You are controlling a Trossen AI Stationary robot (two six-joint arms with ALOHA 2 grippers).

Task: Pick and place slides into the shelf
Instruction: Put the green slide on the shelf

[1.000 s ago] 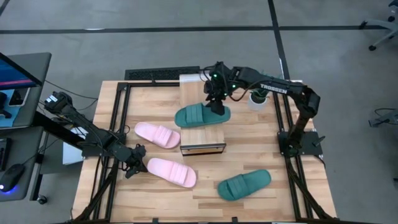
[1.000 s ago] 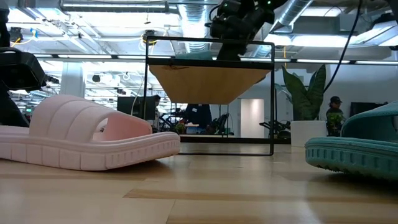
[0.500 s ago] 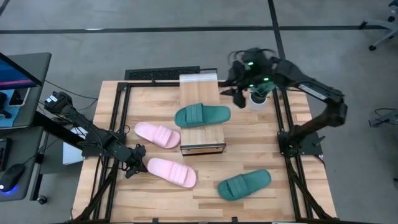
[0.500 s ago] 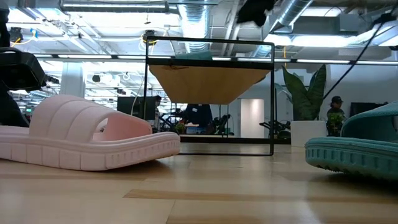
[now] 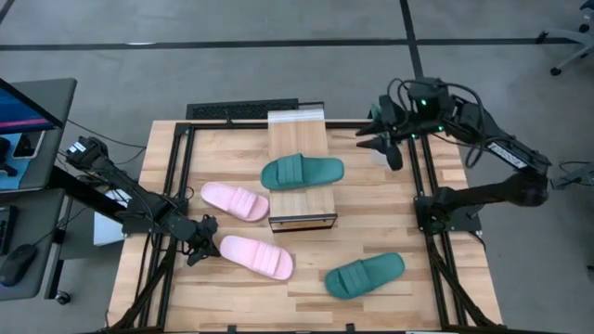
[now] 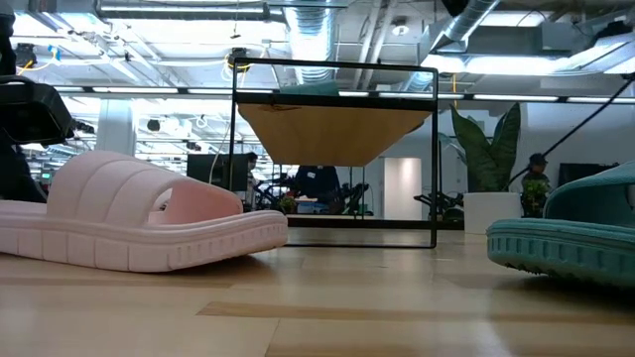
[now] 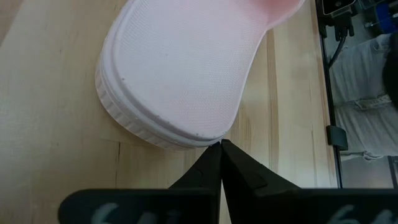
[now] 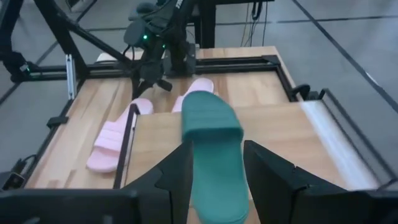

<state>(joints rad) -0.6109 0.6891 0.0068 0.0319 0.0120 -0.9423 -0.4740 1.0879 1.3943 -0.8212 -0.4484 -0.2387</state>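
- One dark teal-green foam slide [image 5: 302, 172] lies flat across the light wood plank shelf with the thin black frame [image 5: 297, 125], near the bench's centre; from my right wrist I see it lengthwise on the plank [image 8: 213, 149].
- Three are not shelved: a teal slide [image 5: 364, 275] at five o'clock on the wood-plank bench [image 5: 390, 209], a pale pink slide [image 5: 235, 200] at nine o'clock beside the shelf, another pink one [image 5: 255, 255] at seven.
- They look light, soft and squashy, not fragile, with a grippy ribbed sole. I'd pinch the wide strap or a side edge, since a squeeze on the sole would only buckle it.
- My right claw [image 5: 380, 147] hangs at two o'clock, off the shelf's end, fingers partly open and holding nothing.
- My left claw [image 7: 221, 147] sits at seven o'clock, fingers pressed tight together, empty, tips right at the pink slide's rim.
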